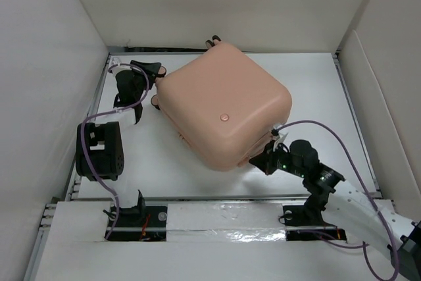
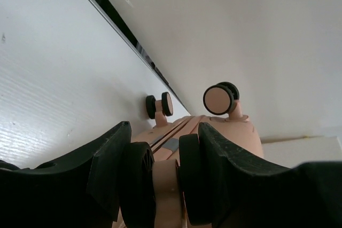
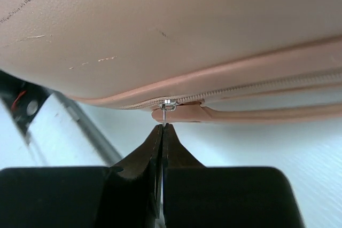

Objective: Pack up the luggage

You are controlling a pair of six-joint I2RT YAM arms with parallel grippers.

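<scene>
The salmon-pink luggage (image 1: 223,110) lies flat and shut on the white table, its round button mark facing up. My left gripper (image 1: 152,89) is at the luggage's left side, its jaws clamped on a black-and-pink caster wheel (image 2: 140,174); in the left wrist view the left gripper (image 2: 165,132) has the wheel filling the gap between its fingers. Two more caster wheels (image 2: 219,99) stand beyond it. My right gripper (image 1: 266,161) is at the luggage's near right corner. In the right wrist view the right gripper (image 3: 163,127) is shut on the thin metal zipper pull (image 3: 169,108) under the luggage (image 3: 160,25) shell.
White walls (image 1: 52,64) box in the table on the left, back and right. A black rail (image 2: 123,25) runs along the foot of the back wall. A taped white ledge (image 1: 223,218) crosses the near edge by the arm bases. Purple cables (image 1: 99,156) loop beside the left arm.
</scene>
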